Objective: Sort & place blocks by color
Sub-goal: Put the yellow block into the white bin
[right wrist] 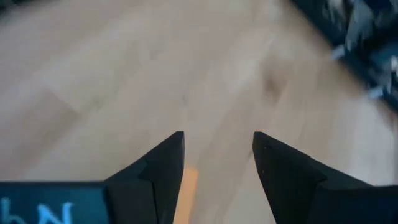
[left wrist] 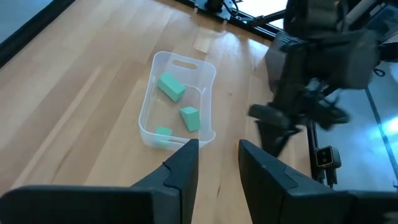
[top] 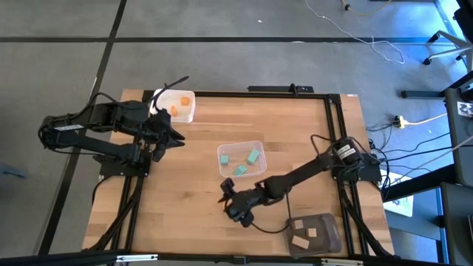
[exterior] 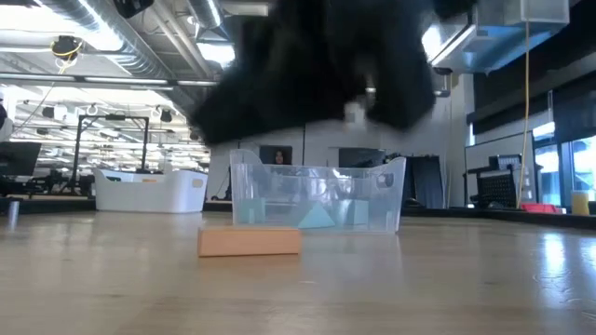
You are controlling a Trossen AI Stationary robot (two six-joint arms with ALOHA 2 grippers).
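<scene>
An orange block [exterior: 249, 241] lies flat on the table in front of the clear tub [exterior: 317, 195]. That tub [top: 242, 159] holds three teal blocks [left wrist: 172, 87]. My right gripper [top: 225, 198] hangs open just above the orange block, blurred dark in the low view. In the right wrist view a sliver of the block [right wrist: 188, 186] shows between its fingers [right wrist: 217, 143]. My left gripper [left wrist: 219, 149] waits open and holds nothing, raised at the table's left [top: 174, 135], beside the white tub [top: 179, 106] with orange blocks.
A dark grey tub [top: 314, 233] with three tan blocks sits near the front right corner. The white tub [exterior: 149, 189] stands at the far left. Bare wood lies between the tubs and along the table's left front [top: 155, 207].
</scene>
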